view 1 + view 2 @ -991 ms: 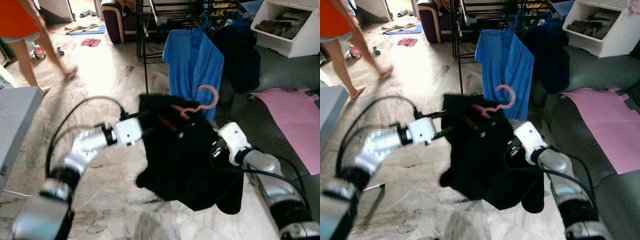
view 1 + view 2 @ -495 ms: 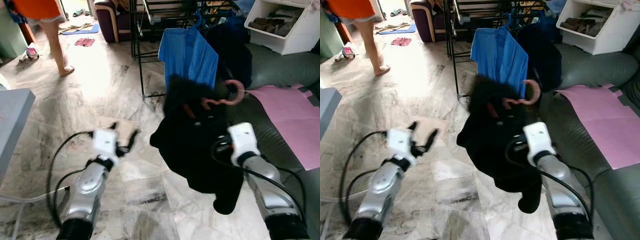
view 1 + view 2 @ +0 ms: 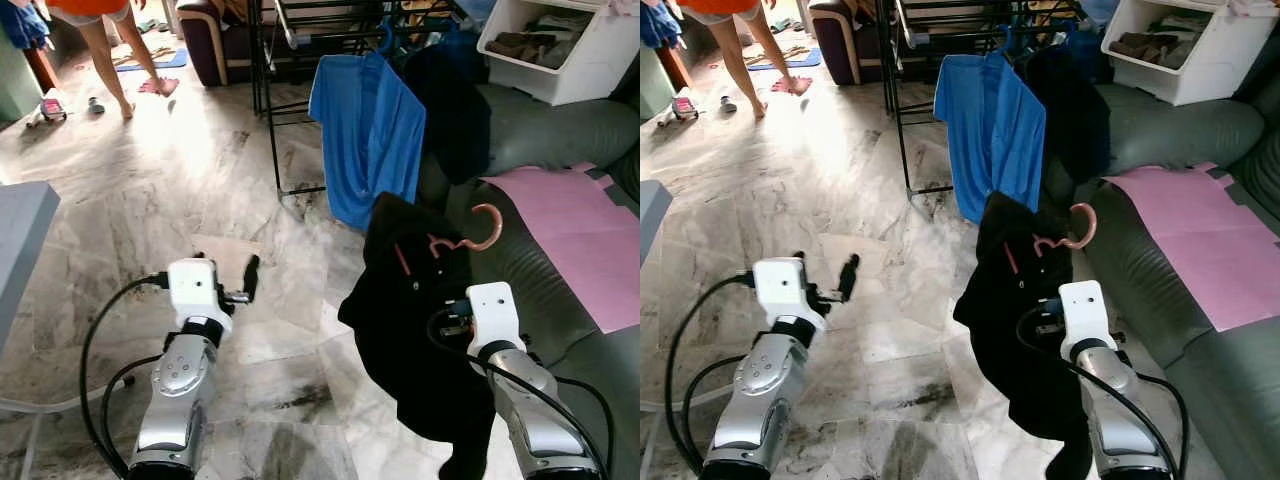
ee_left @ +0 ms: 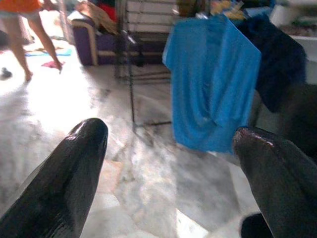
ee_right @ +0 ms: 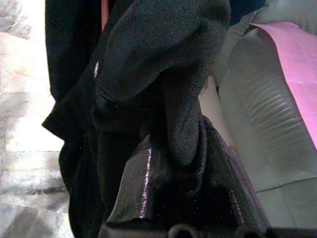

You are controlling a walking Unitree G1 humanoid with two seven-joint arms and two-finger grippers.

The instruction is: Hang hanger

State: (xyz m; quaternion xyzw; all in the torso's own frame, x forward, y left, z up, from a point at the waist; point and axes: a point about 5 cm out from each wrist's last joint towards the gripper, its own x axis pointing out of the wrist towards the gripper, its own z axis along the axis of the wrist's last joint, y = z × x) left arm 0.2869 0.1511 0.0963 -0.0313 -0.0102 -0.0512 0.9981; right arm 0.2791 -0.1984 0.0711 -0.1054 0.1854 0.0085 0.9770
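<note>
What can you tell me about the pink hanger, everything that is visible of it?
The pink hanger looks like smooth plastic. Its curved hook sticks up and out toward the grey sofa, free of any rail. A pink arm shows at the neck of the black garment draped over it; the rest is hidden under the cloth. The right gripper holds the bundle from below, jaws closed on the black cloth, in the air in front of the drying rack with the blue shirt.
</note>
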